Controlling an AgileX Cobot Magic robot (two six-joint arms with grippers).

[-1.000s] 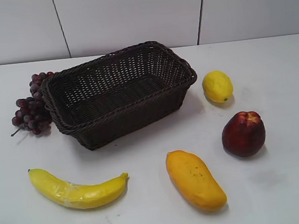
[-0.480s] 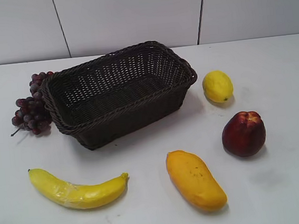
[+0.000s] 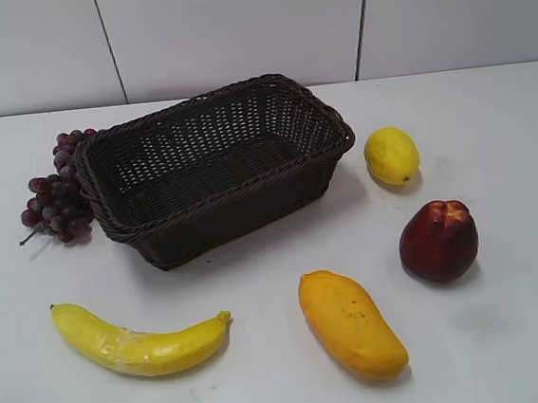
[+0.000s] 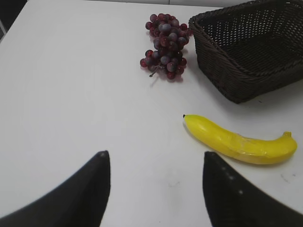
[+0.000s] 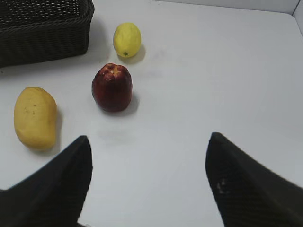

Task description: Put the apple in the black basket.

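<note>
The dark red apple (image 3: 438, 240) stands on the white table at the right, orange patch on top; it also shows in the right wrist view (image 5: 112, 87), ahead and left of my right gripper (image 5: 149, 139), which is open and empty above the table. The black basket (image 3: 158, 236) sits at the back centre, empty; its corner shows in the right wrist view (image 5: 45, 45) and the left wrist view (image 4: 227, 80). My left gripper (image 4: 156, 156) is open and empty over bare table. Neither gripper shows in the exterior view.
A yellow lemon (image 3: 391, 155) lies behind the apple. An orange mango (image 3: 349, 323) lies front centre, a banana (image 3: 139, 340) front left. Dark red grapes (image 3: 57, 193) lie against the basket's left end. A tiled wall stands behind the table.
</note>
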